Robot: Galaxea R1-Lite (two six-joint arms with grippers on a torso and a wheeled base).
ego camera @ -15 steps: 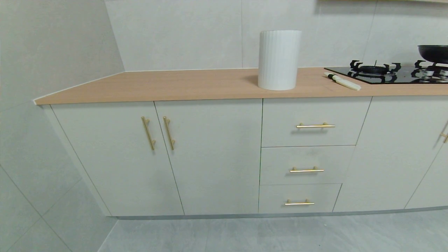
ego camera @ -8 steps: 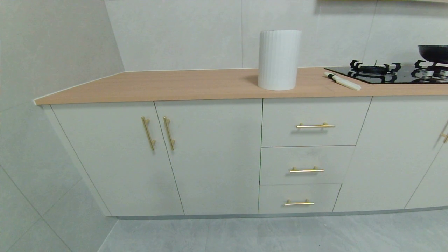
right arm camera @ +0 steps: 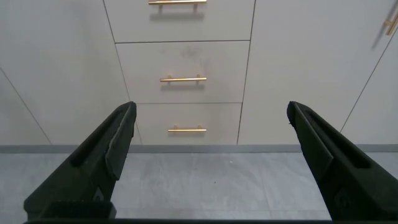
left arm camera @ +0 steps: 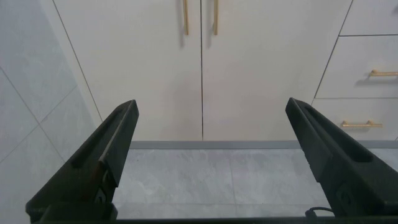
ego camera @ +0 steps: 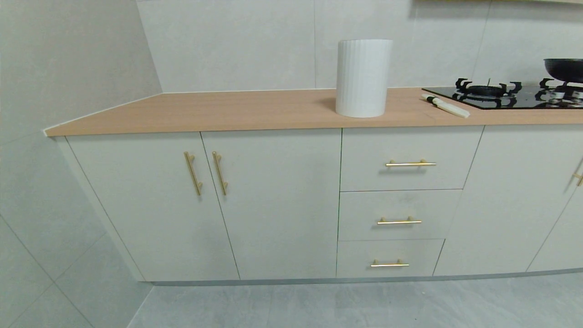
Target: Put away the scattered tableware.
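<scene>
A pale utensil with a dark band lies on the wooden countertop, just left of the hob. A tall white ribbed cylinder container stands on the counter left of it. My left gripper is open and holds nothing, low before the double cupboard doors. My right gripper is open too, with nothing between its fingers, low in front of the drawer stack.
A black gas hob with a dark pan sits at the counter's right end. Below are two cupboard doors with gold handles and three drawers. Grey tiled floor lies before the cabinets; a wall closes the left side.
</scene>
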